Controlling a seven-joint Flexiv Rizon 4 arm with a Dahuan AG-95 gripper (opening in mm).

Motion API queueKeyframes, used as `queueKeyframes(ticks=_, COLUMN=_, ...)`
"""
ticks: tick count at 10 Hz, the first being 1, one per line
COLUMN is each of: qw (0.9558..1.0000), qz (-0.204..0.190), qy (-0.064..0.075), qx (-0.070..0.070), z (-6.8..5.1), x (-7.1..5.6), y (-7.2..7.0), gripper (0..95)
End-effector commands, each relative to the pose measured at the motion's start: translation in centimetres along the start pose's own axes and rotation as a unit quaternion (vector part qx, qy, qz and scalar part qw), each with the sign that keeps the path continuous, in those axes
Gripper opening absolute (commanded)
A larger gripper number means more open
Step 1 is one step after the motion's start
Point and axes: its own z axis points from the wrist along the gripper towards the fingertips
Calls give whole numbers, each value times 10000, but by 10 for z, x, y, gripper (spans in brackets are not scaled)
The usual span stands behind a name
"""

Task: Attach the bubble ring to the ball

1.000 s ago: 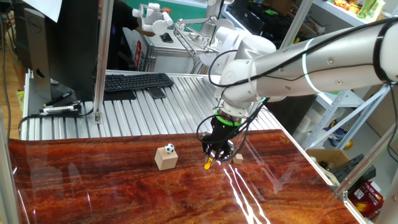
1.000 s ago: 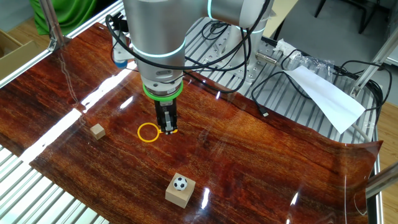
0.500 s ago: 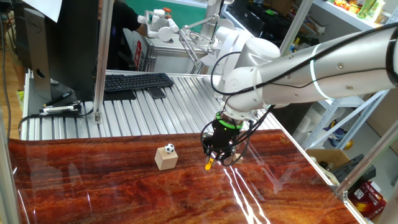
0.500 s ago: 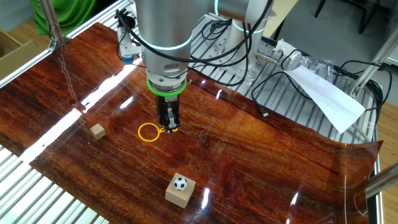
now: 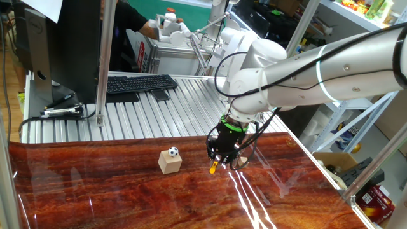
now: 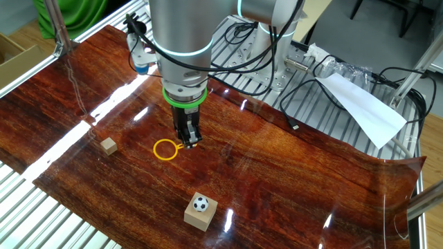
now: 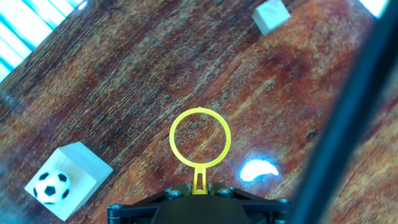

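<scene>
The bubble ring point(image 7: 200, 137) is a thin yellow loop with a short stem. My gripper point(image 7: 199, 190) is shut on that stem, so the loop sticks out ahead of the fingers, low over the wooden tabletop. In the other fixed view the ring point(image 6: 165, 149) lies left of the gripper point(image 6: 188, 142). One fixed view shows only its yellow stem point(image 5: 213, 168) below the gripper point(image 5: 217, 163). The ball point(image 5: 173, 152), black-and-white, rests on top of a tan cube point(image 5: 170, 164) to the left and apart from the ring. Ball point(image 6: 200, 203) and ball point(image 7: 51, 185) also show in the other views.
A smaller tan cube point(image 6: 108, 145) sits on the wood beyond the ring; it is also the small cube point(image 7: 271, 15) at the hand view's top. A keyboard point(image 5: 140, 83) and monitor stand on the ridged metal bench behind. Cables and white paper point(image 6: 363, 107) lie off the wooden board.
The arm's wrist has shifted slightly, and the gripper with the ring has turned a little. The ball and cubes have not moved.
</scene>
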Motion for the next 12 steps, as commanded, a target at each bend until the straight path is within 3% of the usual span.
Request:
queueKeyframes(ticks=1, qw=9999, qz=-135, qy=9, qx=-34, z=0, x=0, y=0, gripper=0)
queueKeyframes(ticks=8, qw=9995, qz=-306, qy=8, qx=-34, z=0, x=0, y=0, gripper=0)
queueKeyframes(ticks=12, qw=9970, qz=-771, qy=-11, qx=-5, z=0, x=0, y=0, gripper=0)
